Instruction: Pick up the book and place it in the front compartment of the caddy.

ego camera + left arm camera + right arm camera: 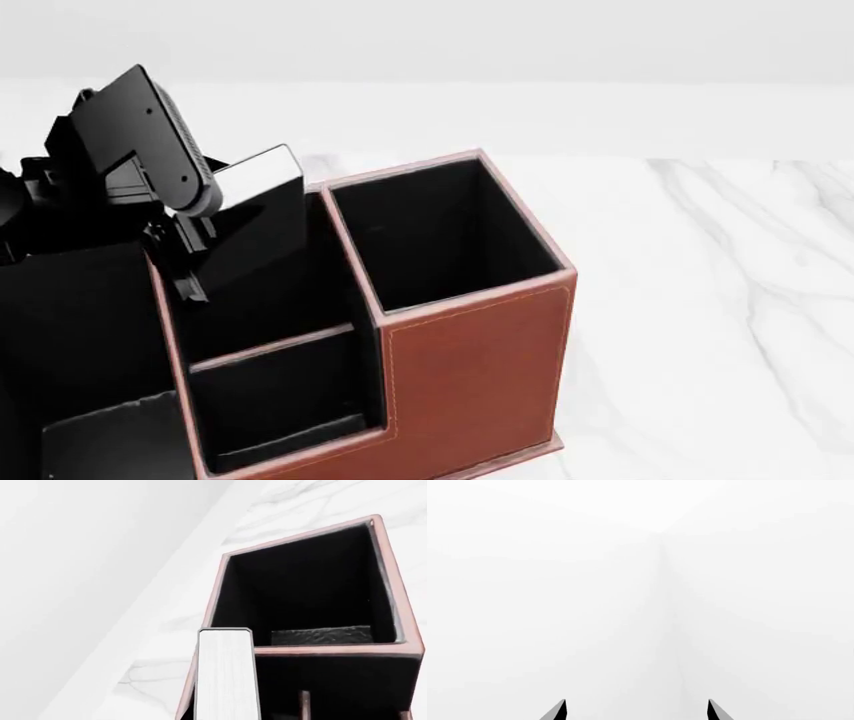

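No readable text, label, brand, number or sign anywhere in the three views. Nothing printed on the book (260, 225), neither on its black cover nor on its white page edge. Nothing lettered on the caddy (474, 370), only pale stitching along the leather. Nothing marked on the marbled counter (721, 300) either.
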Robot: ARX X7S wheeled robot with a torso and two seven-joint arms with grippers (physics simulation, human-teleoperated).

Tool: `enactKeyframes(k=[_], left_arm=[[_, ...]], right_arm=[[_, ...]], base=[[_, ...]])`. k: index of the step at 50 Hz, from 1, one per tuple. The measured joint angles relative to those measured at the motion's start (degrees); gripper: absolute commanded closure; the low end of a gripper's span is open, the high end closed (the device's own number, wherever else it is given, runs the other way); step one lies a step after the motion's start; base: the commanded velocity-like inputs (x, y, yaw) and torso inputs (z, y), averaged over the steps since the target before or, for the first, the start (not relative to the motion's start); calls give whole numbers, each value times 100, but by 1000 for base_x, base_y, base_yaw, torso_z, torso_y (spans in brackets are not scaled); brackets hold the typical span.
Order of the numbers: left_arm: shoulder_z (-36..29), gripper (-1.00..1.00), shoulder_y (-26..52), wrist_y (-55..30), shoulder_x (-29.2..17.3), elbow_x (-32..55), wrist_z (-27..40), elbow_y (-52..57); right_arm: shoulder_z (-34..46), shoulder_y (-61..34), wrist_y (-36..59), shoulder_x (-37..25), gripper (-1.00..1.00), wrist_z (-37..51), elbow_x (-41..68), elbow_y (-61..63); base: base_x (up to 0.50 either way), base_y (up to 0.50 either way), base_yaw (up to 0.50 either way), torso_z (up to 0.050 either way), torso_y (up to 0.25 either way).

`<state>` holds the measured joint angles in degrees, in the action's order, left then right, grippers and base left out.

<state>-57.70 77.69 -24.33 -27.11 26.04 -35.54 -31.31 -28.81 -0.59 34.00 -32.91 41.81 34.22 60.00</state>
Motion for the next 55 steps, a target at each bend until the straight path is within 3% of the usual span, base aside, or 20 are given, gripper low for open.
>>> enactKeyframes(k=[55], left_arm=[[-79, 100, -204, 1004, 385, -91, -20, -876]], right_arm=[[89, 87, -121, -272, -100, 269, 206, -30]], base=[[0, 0, 0, 0, 0]])
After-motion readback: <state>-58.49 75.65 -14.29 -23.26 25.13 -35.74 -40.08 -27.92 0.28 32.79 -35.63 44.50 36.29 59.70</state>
